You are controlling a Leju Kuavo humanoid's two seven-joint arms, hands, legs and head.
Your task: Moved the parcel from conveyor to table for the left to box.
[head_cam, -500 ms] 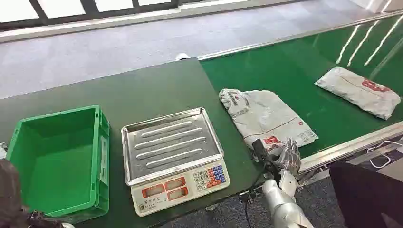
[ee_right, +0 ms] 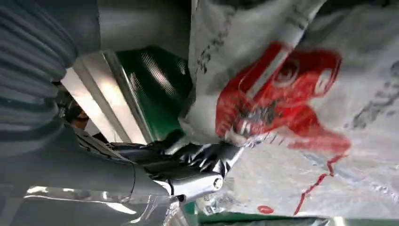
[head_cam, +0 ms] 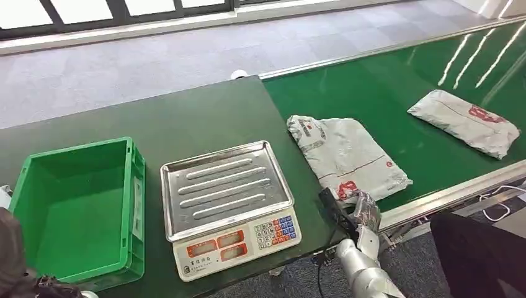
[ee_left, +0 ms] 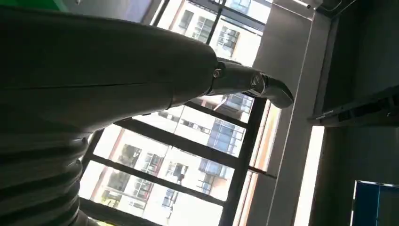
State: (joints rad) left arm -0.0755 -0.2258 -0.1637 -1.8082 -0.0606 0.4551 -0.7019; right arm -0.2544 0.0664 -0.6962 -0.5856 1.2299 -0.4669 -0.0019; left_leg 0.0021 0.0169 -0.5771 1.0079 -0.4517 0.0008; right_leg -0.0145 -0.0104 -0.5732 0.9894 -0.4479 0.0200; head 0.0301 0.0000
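Parcel, grey-white poly bag with red print, lies flat on the green conveyor, its near corner at the belt's front edge. Right hand is at that corner: in the right wrist view the fingers press into the crumpled plastic by the red logo, bag bunched around them. Looks like a grasp on the corner; the rest of the parcel stretches away from the hand, up the belt.

Right arm comes up from below the conveyor's silver front rail, forearm steep, hand tipped forward over the rail onto the bag. A black bar-shaped object sits just beside the hand, on its counter side.

Left hand is seen from the left wrist camera against windows and a ceiling, pointing upward, nothing in it; fingers look drawn together, but I cannot tell for sure whether released or clenched.

A second parcel lies well beyond the right hand, farther along the belt toward the outer side.

On the dark counter, to the inner side of the right hand: a weighing scale with a bare ribbed steel pan and a keypad panel, near the hand. Past the scale, well apart from the hand, a green bin, open top, with nothing visible inside.
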